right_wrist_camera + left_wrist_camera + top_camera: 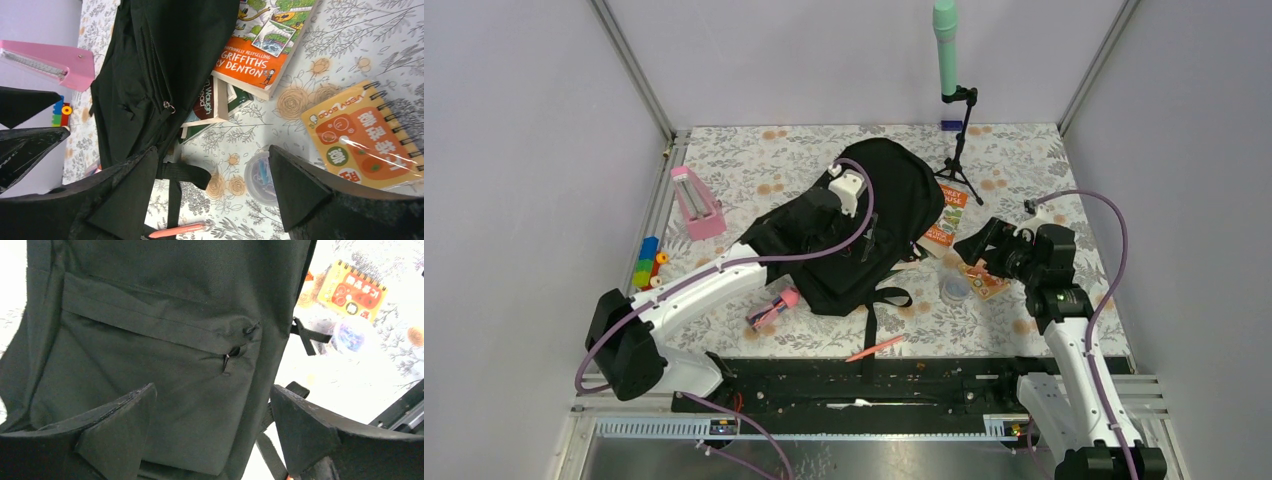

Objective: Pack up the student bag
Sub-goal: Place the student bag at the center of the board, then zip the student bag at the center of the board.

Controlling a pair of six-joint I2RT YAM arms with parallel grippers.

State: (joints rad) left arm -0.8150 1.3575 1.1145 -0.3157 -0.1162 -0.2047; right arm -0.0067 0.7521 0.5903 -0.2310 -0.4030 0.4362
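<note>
The student bag (884,205) is a large black backpack lying flat mid-table, straps toward the near edge. My left gripper (852,222) is open and empty just above its front pocket; in the left wrist view (212,390) the jaws stand wide apart over the pocket fabric, below the zipper pulls (235,357). My right gripper (984,245) is open and empty, above the table right of the bag. In the right wrist view (212,150) its jaws frame a bag strap (182,172) and a round clear container (260,175).
An orange book (946,215) and a second book (210,102) lie at the bag's right edge. A spiral notebook (982,280), the container (956,289), a pink pen (874,348), a pink case (774,305), a pink desk lamp, coloured blocks (649,262) and a tripod (959,150) surround it.
</note>
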